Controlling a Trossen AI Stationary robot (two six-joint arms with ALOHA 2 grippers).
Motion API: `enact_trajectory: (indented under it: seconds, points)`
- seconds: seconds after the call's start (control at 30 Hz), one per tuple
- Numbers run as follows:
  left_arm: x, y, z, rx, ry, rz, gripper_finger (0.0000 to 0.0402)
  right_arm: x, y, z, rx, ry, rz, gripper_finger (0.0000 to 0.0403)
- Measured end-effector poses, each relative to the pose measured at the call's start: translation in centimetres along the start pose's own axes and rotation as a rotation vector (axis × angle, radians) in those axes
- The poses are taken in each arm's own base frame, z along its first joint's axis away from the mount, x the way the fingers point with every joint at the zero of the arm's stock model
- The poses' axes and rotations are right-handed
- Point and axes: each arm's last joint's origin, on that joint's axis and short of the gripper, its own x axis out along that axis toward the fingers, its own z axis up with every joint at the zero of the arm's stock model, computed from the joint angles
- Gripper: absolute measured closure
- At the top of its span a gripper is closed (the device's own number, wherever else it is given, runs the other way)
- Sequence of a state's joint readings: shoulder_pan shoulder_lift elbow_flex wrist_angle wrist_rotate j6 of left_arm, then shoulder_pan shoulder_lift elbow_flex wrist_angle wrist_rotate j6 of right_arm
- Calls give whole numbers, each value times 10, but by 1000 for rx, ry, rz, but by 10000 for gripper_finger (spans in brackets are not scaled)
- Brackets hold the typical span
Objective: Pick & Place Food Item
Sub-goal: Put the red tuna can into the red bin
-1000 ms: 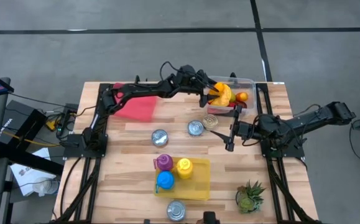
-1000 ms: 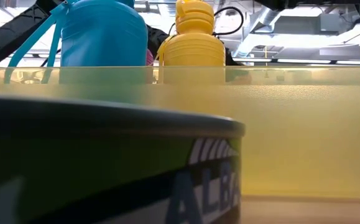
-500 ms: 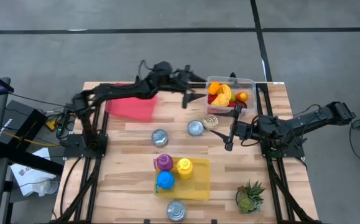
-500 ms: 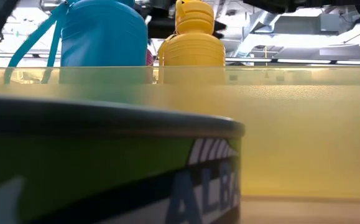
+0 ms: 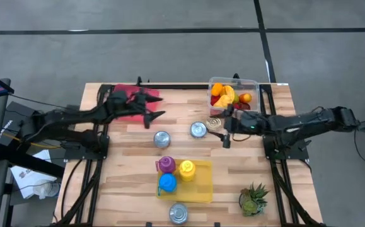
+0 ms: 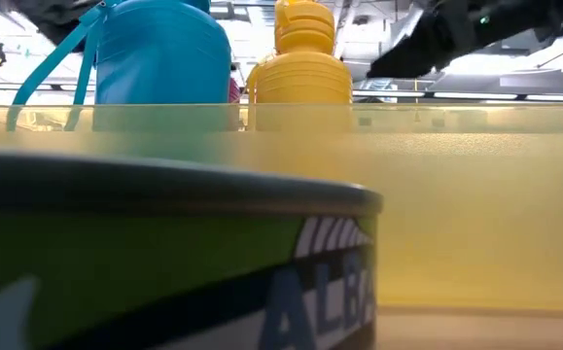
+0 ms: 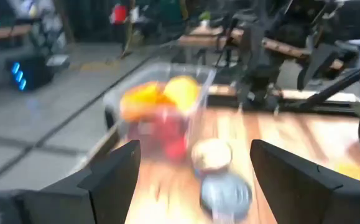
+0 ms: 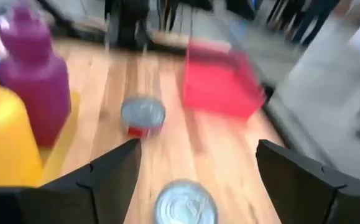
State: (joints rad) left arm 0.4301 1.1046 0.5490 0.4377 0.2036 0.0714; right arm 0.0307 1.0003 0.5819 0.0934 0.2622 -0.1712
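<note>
Left gripper (image 5: 155, 115) hovers wide and empty upper left; right gripper (image 5: 224, 129), wide, empty, sits beside the food tub (image 5: 234, 96).

Two arms, matte black throughout, built of slim jointed links on black tube-frame stands with splayed legs. Left end effector (image 5: 152, 116): two dark, flat, wedge-shaped fingers (image 7: 114, 180). Right end effector (image 5: 225, 138): the same black pair (image 8: 295, 177). A small green light glowed on the right arm's wrist.
</note>
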Motion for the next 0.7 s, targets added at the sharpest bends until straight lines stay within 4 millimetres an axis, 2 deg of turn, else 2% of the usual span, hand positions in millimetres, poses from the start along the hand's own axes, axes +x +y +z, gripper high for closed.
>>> enact_trajectory:
  seconds: [0.13,0.3,0.47,0.7]
  points:
    - [-24,-5,-34,-88,43,66,105,25,-7,2,7,160,30,97]
    - [-37,-9,-72,-121,123,121,105,64,-6,-3,-19,368,130,97]
    - [-41,-12,-90,-186,233,101,105,88,-9,-6,18,464,197,97]
    - [-46,-18,-106,-536,411,54,105,94,-14,-5,71,492,181,97]
